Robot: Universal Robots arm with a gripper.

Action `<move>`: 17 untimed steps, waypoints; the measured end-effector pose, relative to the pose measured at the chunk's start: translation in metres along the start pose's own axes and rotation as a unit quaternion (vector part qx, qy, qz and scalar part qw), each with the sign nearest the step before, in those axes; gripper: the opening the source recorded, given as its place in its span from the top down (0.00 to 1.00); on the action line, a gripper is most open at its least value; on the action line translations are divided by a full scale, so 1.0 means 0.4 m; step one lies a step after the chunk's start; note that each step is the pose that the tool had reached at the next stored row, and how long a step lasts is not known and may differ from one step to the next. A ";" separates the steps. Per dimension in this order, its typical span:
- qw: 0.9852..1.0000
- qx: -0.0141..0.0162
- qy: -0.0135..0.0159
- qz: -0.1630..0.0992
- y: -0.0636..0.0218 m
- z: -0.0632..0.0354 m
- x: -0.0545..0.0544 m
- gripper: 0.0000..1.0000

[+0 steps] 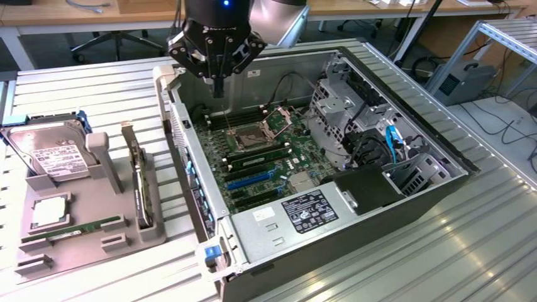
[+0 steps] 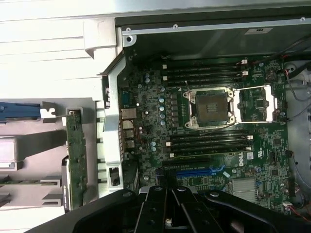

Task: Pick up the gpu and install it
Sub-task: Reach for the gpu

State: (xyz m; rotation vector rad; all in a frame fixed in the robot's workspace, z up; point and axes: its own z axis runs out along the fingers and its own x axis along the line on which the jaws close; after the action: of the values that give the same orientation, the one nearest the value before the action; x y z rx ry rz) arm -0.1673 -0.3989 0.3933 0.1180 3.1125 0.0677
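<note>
Over the case (image 1: 268, 236), hand (image 1: 217, 85) empty, gpu (image 1: 139, 182) racked near hard drive (image 1: 52, 158)

On the exterior view's left, holder (image 1: 84, 255) with hard drive (image 1: 55, 157) at far end, RAM stick (image 1: 80, 229) lying at near end, gpu (image 1: 138, 179) upright on edge along right side. Just right of it, case (image 1: 178, 126), motherboard (image 1: 260, 160) inside.

Table (image 1: 436, 251) is ribbed metal, holder (image 1: 88, 248) matt grey plastic, case (image 1: 251, 242) sheet metal.
</note>
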 end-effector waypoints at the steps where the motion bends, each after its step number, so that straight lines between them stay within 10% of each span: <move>1: 1.000 0.000 0.000 0.000 0.000 0.000 0.001 0.89; 17: 1.000 0.000 0.000 0.000 -0.001 -0.001 0.016 0.89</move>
State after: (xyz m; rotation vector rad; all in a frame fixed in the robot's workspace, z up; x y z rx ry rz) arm -0.1735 -0.3989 0.3933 0.1180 3.1125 0.0676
